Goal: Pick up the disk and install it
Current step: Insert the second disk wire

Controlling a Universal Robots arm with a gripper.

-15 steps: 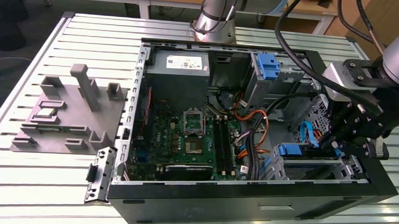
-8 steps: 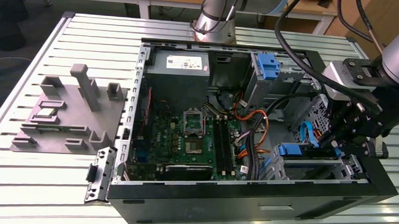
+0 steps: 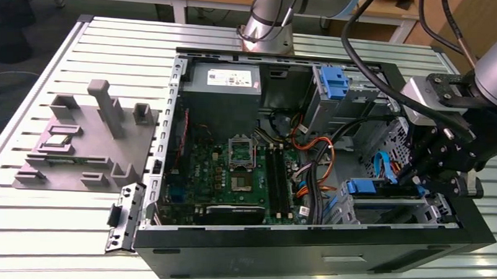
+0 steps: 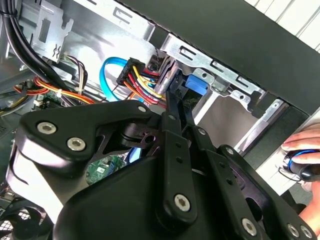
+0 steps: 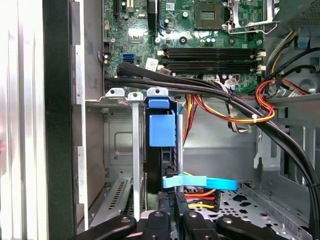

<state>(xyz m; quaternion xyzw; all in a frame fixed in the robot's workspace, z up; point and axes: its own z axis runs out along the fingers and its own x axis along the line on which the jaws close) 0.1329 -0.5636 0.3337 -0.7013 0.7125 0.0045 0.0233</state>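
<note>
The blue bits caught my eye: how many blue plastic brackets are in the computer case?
2. One blue bracket stands at the far end, toward the exterior view's right; the other sits nearer, in the drive bay. More may be hidden.

Silver-jointed arm (image 3: 269, 19) with black cables; matte black tool (image 4: 172, 107) linkages, silver screws.

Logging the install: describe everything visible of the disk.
In the first wrist view the disk stands on edge in the metal drive cage. It shows edge-on as a blue plastic carrier with a tab toward the motherboard and a thin dark body behind. A light-blue flat cable crosses its end nearest the gripper. Whether they touch is unclear.
</note>
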